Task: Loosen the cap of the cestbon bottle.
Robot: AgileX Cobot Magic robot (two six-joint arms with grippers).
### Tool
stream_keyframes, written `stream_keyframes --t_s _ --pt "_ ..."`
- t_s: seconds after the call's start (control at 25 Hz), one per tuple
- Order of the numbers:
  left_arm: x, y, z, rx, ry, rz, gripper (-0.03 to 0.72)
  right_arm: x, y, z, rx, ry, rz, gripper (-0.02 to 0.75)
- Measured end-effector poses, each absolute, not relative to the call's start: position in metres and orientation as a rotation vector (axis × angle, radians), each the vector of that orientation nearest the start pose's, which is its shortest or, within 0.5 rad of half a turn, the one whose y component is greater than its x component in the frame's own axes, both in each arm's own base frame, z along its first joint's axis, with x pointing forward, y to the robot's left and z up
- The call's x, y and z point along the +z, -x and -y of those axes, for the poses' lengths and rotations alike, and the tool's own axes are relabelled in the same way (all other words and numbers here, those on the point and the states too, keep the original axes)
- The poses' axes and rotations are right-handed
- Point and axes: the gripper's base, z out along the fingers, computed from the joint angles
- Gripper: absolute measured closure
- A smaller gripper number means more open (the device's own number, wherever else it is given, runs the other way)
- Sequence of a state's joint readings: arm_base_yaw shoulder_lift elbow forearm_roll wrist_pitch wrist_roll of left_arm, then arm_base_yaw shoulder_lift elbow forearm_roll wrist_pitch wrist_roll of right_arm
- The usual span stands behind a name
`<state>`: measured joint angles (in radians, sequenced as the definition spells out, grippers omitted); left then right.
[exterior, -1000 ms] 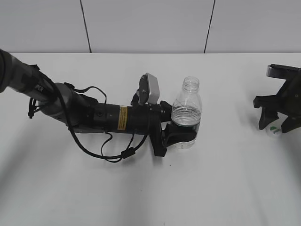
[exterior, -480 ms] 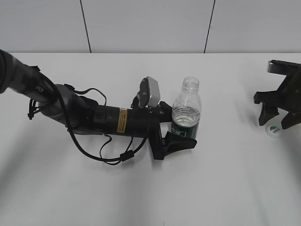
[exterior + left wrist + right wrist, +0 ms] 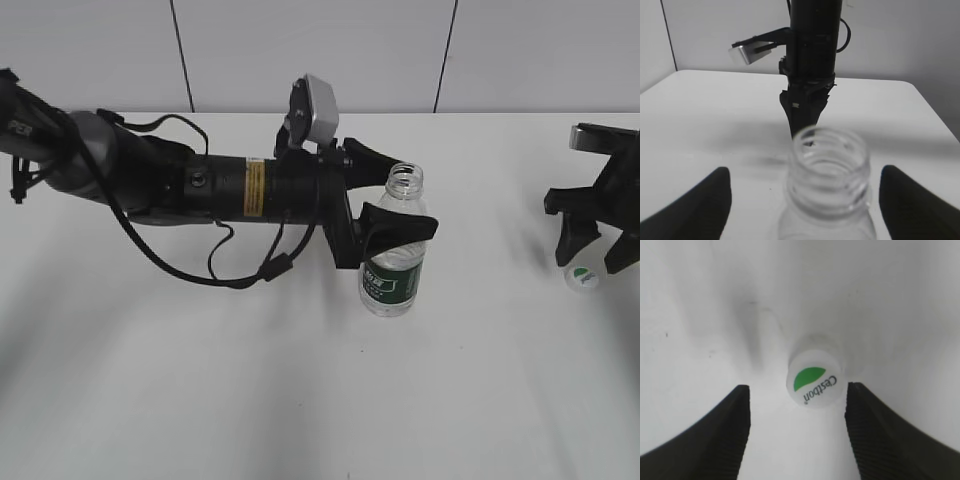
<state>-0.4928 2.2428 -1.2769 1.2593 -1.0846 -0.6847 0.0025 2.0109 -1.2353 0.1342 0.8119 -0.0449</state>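
The cestbon bottle (image 3: 394,262) stands upright on the white table, its neck open with no cap on it; its green label band shows low on the body. My left gripper (image 3: 385,195) is open, raised level with the bottle's neck, its fingers (image 3: 695,205) apart on either side of the threaded mouth (image 3: 829,167) without touching it. The cap (image 3: 583,277) lies on the table at the far right, green top up. My right gripper (image 3: 597,245) is open just above it, and the cap (image 3: 814,380) sits free between its fingers (image 3: 885,430).
The left arm (image 3: 180,185) and its looping cable (image 3: 245,275) stretch across the table's left half. A grey wall with dark seams stands behind the table's far edge.
My left gripper has let go of the bottle's lower body, opened and risen to neck height. The bottle now stands free. The right gripper has stayed open over the cap.
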Motion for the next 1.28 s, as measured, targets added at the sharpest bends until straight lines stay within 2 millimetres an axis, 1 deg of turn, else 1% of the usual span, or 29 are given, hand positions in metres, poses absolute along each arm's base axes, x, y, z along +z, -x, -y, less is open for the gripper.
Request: stream_keyframes --t_s 0.12,0.28,0.44,0.56,0.64,0.72,0.8,0.88,0.96,1.0,1.08,1.12,1.24,1.28 --pt "0.146 -0.343 0.27 -1.064 -1.28 -1.381 0.147 0.145 -0.374 -0.01 0.158 -0.055 -3.055 0.273" --pt "0.174 -0.344 0.267 -1.0 -1.259 -1.382 0.147 0.18 -0.383 -0.011 0.162 -0.04 -2.975 0.273" --pt "0.203 -0.342 0.265 -1.004 -1.213 -1.382 0.147 0.211 -0.387 -0.011 0.167 -0.026 -2.928 0.273" --pt "0.228 -0.339 0.261 -0.994 -1.165 -1.399 0.174 0.229 -0.386 -0.011 0.17 -0.019 -2.904 0.273" --pt "0.246 -0.339 0.256 -0.931 -1.126 -1.434 0.19 0.239 -0.383 -0.011 0.173 -0.013 -2.904 0.273" --pt "0.261 -0.341 0.249 -0.824 -1.075 -1.491 0.197 0.251 -0.381 -0.012 0.175 -0.006 -2.9 0.273" --pt "0.275 -0.347 0.237 -0.642 -0.98 -1.592 0.199 0.262 -0.379 -0.012 0.177 0.0 -2.889 0.273" --pt "0.283 -0.355 0.219 -0.425 -0.864 -1.699 0.199 0.272 -0.376 -0.012 0.176 0.004 -2.876 0.273" --pt "0.289 -0.362 0.197 -0.188 -0.713 -1.813 0.199 0.278 -0.373 -0.012 0.177 0.007 -2.87 0.273" --pt "0.29 -0.364 0.188 -0.106 -0.635 -1.863 0.199 0.281 -0.372 -0.012 0.177 0.008 -2.867 0.273" --pt "0.287 -0.366 0.167 0.067 -0.491 -1.976 0.199 0.283 -0.37 -0.012 0.177 0.009 -2.866 0.273" --pt "0.284 -0.366 0.158 0.143 -0.45 -2.028 0.199 0.284 -0.369 -0.012 0.178 0.01 -2.867 0.273" --pt "0.273 -0.362 0.14 0.24 -0.351 -2.2 0.199 0.285 -0.367 -0.012 0.179 0.012 -2.882 0.273" --pt "0.27 -0.361 0.136 0.239 -0.329 -2.252 0.199 0.285 -0.367 -0.012 0.18 0.014 -2.889 0.273"
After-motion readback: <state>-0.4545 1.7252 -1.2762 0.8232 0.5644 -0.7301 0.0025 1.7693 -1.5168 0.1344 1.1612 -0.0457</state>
